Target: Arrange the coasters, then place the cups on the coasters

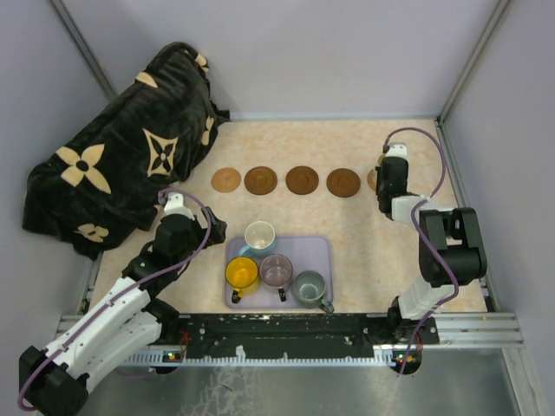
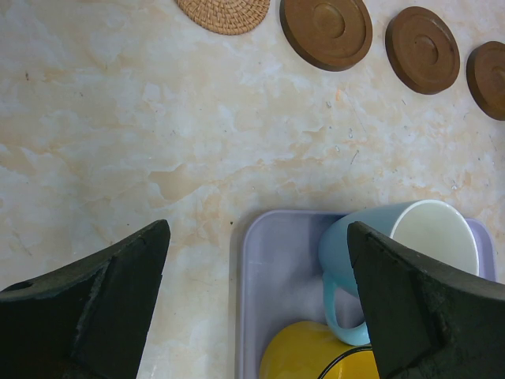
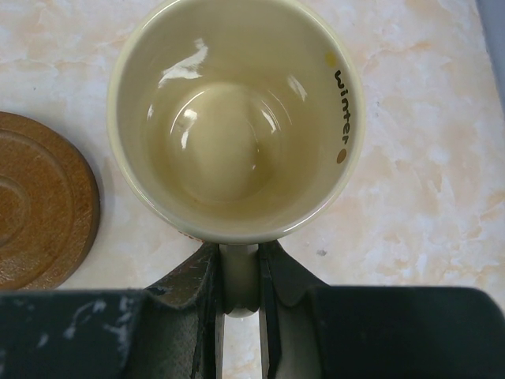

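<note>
Right, the right gripper [image 3: 239,254] has the cream cup [image 3: 237,118] by its handle, both fingers pinched tight on that thin loop. The cup is upright, mouth toward the wrist camera, with the word "winter" printed inside the rim. A brown coaster [image 3: 39,213] lies just beside it on the marbled table [image 1: 347,225]. What is directly under the cup, I cannot tell.

Now the view from above: the arm is stretched to the far right end of the coaster row. There is a tan woven coaster [image 1: 226,180] at the left end, then three dark brown coasters [image 1: 303,180] evenly spaced, and the edge of a fifth coaster [image 1: 373,179] peeks out beside the gripper. All of them that can be seen are bare.

Over on the other side, the left gripper [image 2: 259,237] hangs with its jaws spread wide and nothing between them, above the far left corner of the lavender tray [image 1: 323,251].

Four cups stand in that tray: the white and blue cup [image 1: 259,236] at the far edge, and in front of it the yellow cup [image 1: 242,273], the mauve cup [image 1: 277,270] and the grey-green cup [image 1: 310,288], side by side.

A black blanket [image 1: 113,173] with cream flower shapes is heaped in the far left corner.
</note>
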Action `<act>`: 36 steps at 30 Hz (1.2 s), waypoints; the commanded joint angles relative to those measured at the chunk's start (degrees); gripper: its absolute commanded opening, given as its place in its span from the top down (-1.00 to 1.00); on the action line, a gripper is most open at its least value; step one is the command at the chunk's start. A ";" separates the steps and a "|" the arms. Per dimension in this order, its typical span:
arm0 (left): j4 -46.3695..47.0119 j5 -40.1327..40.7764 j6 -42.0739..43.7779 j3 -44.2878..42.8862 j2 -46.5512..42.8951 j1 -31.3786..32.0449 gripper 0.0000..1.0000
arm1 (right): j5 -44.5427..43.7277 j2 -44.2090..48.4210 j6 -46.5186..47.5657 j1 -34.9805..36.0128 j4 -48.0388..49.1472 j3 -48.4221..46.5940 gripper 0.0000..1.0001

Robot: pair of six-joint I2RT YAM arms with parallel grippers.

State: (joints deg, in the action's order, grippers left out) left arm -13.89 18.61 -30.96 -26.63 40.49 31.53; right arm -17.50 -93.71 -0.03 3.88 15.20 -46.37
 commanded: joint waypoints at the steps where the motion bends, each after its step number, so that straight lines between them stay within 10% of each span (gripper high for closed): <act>1: 0.46 0.26 0.65 0.32 -0.74 0.29 -0.99 | -1.72 0.54 -0.61 -0.32 8.70 -0.67 1.00; 6: 0.26 0.46 0.69 0.41 -1.15 0.29 -0.99 | -2.34 0.89 -1.72 -0.41 7.44 -0.79 0.96; 17: -0.35 0.64 0.31 0.68 -2.49 0.33 -0.99 | -2.01 2.51 -2.77 -0.36 6.12 -0.22 0.19; 36: -2.71 0.88 -0.92 1.20 -6.46 0.30 -0.99 | -2.01 7.52 -5.34 -0.36 4.18 3.54 0.14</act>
State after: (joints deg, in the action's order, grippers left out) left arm -15.55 18.70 -31.31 -26.06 35.59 31.53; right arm -18.35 -89.32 -4.10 3.88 17.43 -43.40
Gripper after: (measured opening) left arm 0.997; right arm 0.426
